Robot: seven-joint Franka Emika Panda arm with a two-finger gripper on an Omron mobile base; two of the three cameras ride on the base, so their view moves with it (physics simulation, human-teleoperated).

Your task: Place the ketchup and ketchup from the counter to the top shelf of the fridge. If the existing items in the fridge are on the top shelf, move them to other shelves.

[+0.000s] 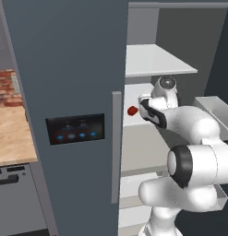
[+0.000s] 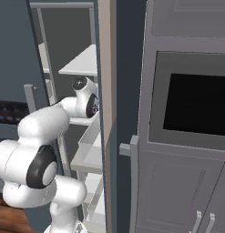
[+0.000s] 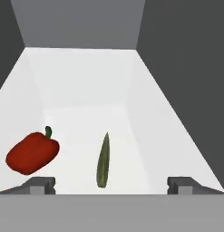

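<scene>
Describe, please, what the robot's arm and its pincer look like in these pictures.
The arm is made of glossy white, rounded, bulbous segments joined by dark, nearly black ring-shaped joints. A round grey cap tops one joint. No cables or markings are visible. The pincer has two small, blocky dark grey fingertips.

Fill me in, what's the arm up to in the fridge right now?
The white arm is reaching into the open fridge, onto a white shelf below the upper one. Its gripper is open and holds nothing. On that shelf lie a red pepper-like lump and a thin green thing that sits between the fingers.
</scene>
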